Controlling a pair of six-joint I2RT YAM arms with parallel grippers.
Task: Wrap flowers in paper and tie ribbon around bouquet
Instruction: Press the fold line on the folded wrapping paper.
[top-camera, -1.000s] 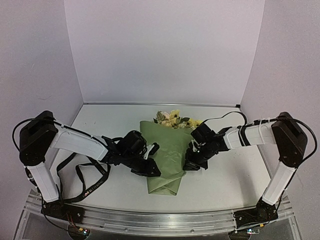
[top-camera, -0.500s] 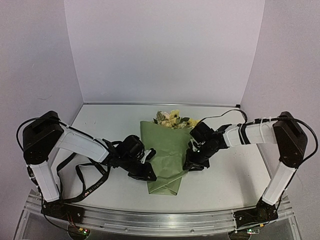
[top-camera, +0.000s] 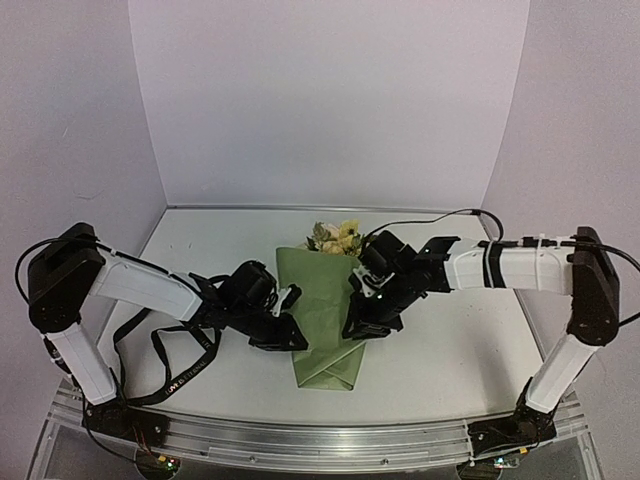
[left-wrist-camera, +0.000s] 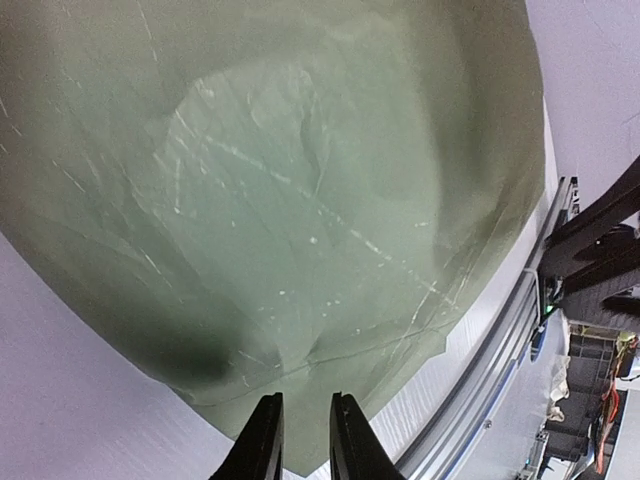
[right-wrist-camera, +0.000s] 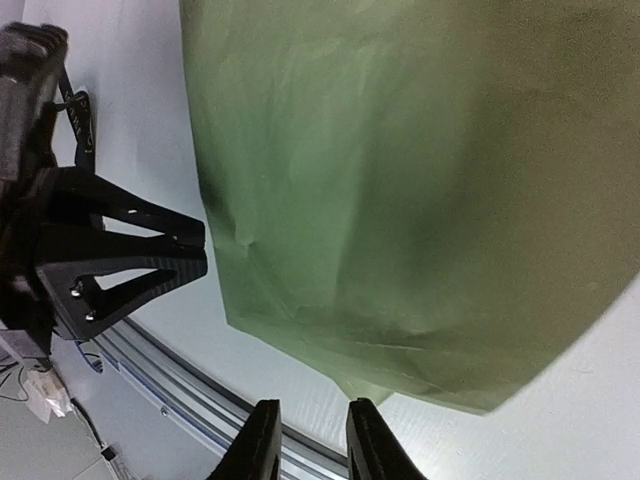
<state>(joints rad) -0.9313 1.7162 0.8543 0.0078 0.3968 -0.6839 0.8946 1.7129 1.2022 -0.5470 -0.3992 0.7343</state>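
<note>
On white table, pale walls: bouquet; left claw, right claw narrow, empty

The flowers' stems are hidden inside the paper; only blooms show at its 12 o'clock end. The ribbon, at 9 o'clock of the paper, runs partly under the left arm, its lettering too small to read. Both wrist views cut the paper off. The left gripper does not pinch the paper.
</note>
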